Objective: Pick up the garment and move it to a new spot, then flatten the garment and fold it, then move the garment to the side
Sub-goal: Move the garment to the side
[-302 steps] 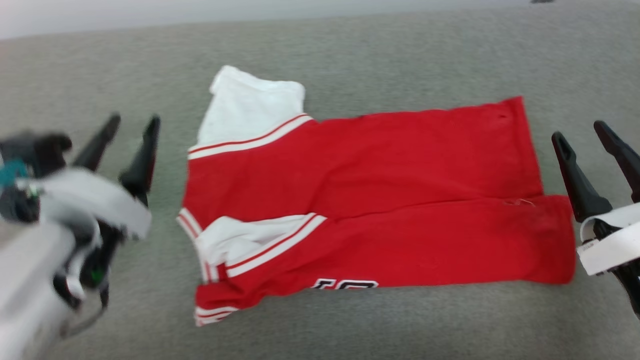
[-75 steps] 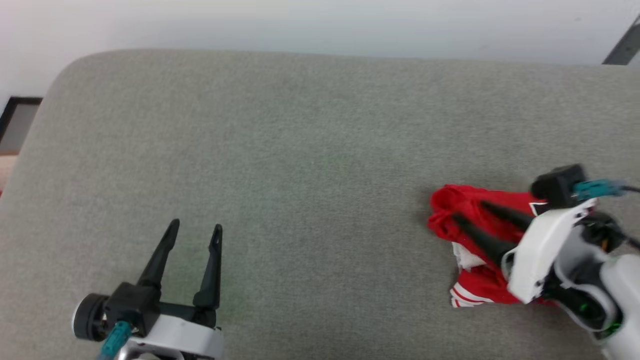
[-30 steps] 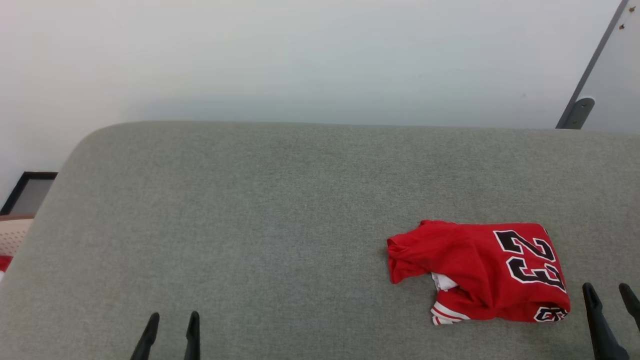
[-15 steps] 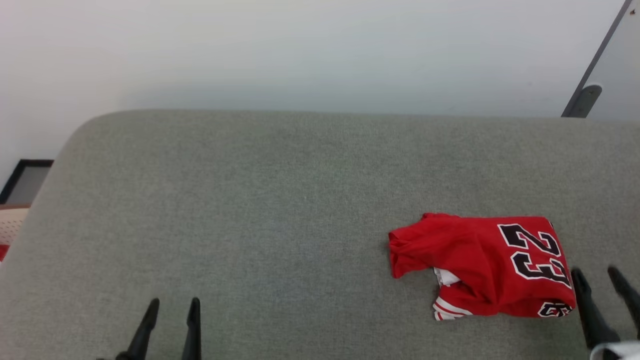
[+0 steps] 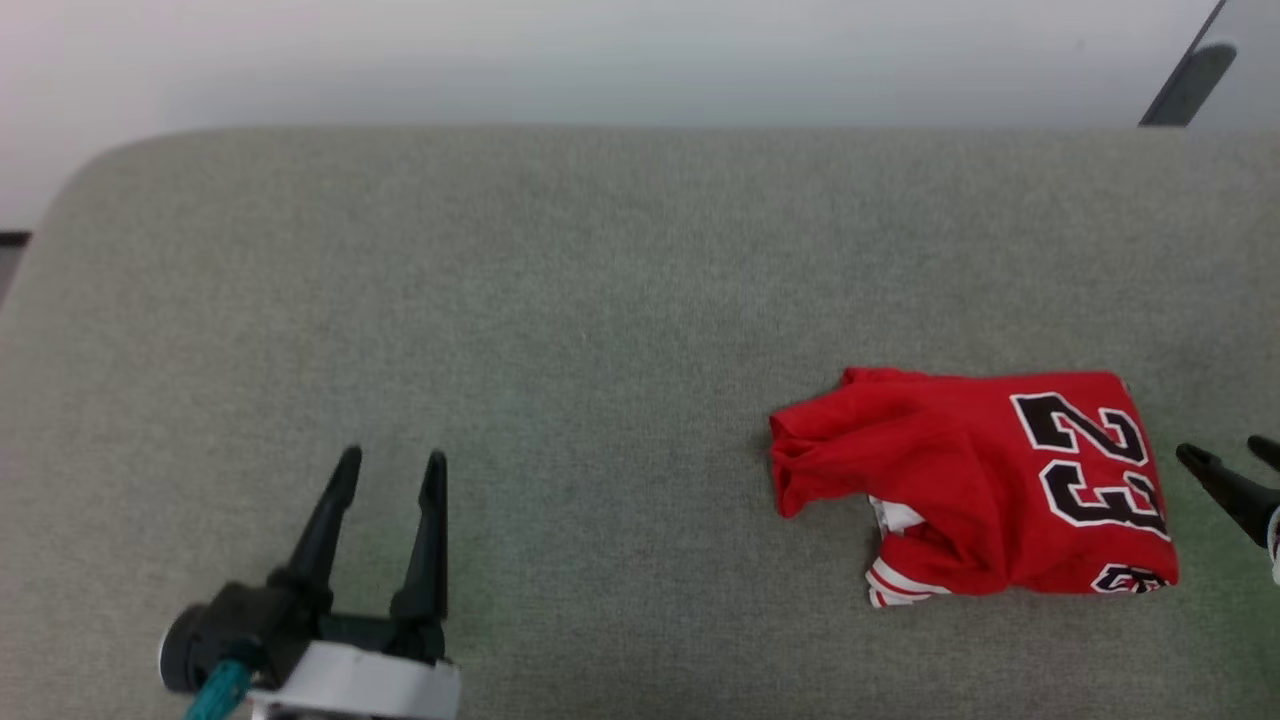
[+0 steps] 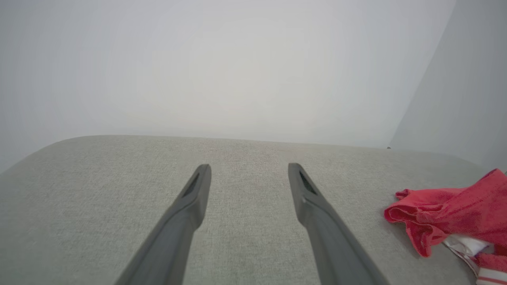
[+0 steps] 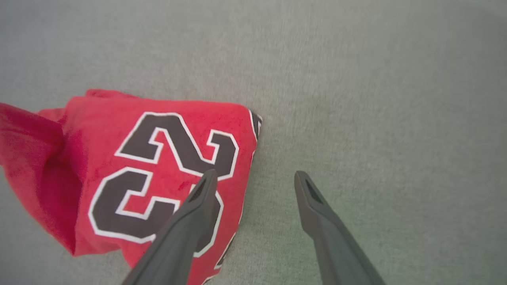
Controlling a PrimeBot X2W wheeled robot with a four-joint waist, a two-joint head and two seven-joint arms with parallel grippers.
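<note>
The garment [image 5: 975, 490] lies just left of the right gripper [image 5: 1220, 447], jaws parted and empty, its length running sideways from them; the left gripper [image 5: 392, 457], likewise parted, stands well apart.

Grey fabric surface [image 5: 600, 300], pale wall [image 5: 600, 50]

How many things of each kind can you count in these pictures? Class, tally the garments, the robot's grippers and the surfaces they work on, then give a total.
Garment, red, folded, numbered 23: 1
Grippers, left gripper and right gripper, both with fingers apart: 2
Grey padded surface: 1
Total: 4
</note>
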